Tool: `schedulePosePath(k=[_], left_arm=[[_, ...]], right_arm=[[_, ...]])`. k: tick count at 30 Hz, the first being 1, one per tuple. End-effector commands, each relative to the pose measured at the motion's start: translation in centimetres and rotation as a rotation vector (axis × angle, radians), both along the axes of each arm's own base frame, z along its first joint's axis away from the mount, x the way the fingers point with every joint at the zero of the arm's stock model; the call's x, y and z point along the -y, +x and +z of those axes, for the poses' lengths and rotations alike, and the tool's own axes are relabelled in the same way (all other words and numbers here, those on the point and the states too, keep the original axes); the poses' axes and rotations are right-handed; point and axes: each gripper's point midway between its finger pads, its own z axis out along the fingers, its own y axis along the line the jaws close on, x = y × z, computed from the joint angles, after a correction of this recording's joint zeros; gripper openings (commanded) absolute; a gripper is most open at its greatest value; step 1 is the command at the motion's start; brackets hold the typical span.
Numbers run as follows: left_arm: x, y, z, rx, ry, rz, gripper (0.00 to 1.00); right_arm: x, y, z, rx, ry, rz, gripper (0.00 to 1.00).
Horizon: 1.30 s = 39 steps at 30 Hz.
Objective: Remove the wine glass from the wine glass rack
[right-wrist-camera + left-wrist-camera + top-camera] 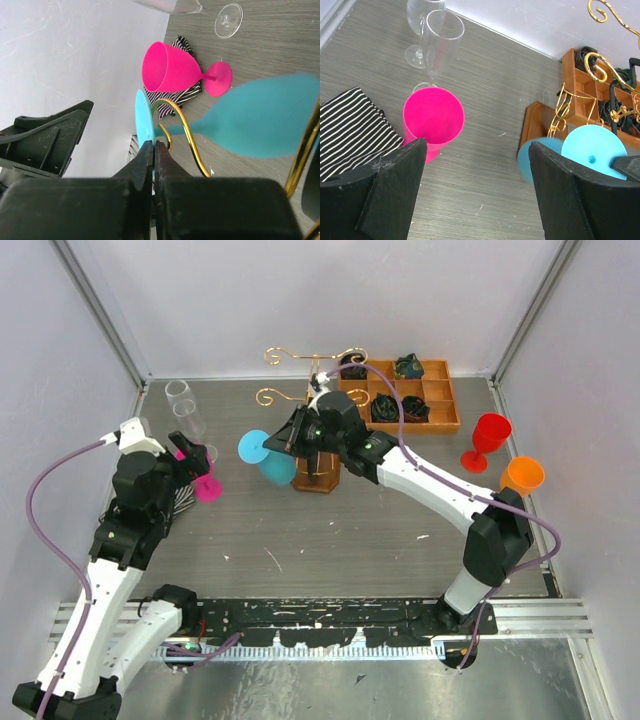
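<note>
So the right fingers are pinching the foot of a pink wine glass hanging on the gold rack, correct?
Not quite: the right wrist view shows the right fingers pinching the foot of a blue wine glass, not pink, hanging on the gold rack.

The place is a robotics lab test cell rather than a home. A grey wood-grain bench (330, 540) is boxed in by plain white panels (300, 300) set in aluminium posts (100, 315) that rise from its far corners. Two white robot arms, left (125, 530) and right (440, 490), are bolted to a slotted metal rail (560, 615) along the near edge. A purple cable (32, 500) loops beside the left edge.
</note>
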Motion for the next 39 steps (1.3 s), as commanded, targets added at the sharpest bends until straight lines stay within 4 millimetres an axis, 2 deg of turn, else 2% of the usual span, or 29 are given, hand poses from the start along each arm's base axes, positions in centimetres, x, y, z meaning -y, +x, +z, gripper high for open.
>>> schedulePosePath(k=[1,9,14,21,27,32,39], left_arm=[[0.5,-0.1,0.9,0.007,0.002,-0.035,0.89],[0.9,0.0,0.7,-0.002,-0.012,-0.045,0.89],[0.9,0.0,1.1,0.001,-0.014,-0.047,0.90],[1.0,0.1,1.0,-0.006,-0.012,-0.050,0.90],[0.8,0.0,0.8,-0.014,-0.005,-0.046,0.91],[0.8,0.0,0.6,-0.015,-0.004,-0.043,0.91],[1.2,0.3,0.6,-0.039,-0.006,-0.059,0.91]], right_arm=[[-0.5,0.0,2.5,0.025,0.074,0.013,0.01],[-0.5,0.3,4.9,0.023,0.152,0.023,0.01],[-0.5,1.6,5.2,0.028,0.162,0.012,0.01],[-1.6,2.9,5.8,0.041,0.177,0.028,0.01],[-0.4,3.8,6.9,0.083,0.161,-0.017,0.01],[1.4,3.1,7.7,0.105,0.144,-0.025,0.01],[4.1,0.1,8.7,0.115,0.155,-0.012,0.01]])
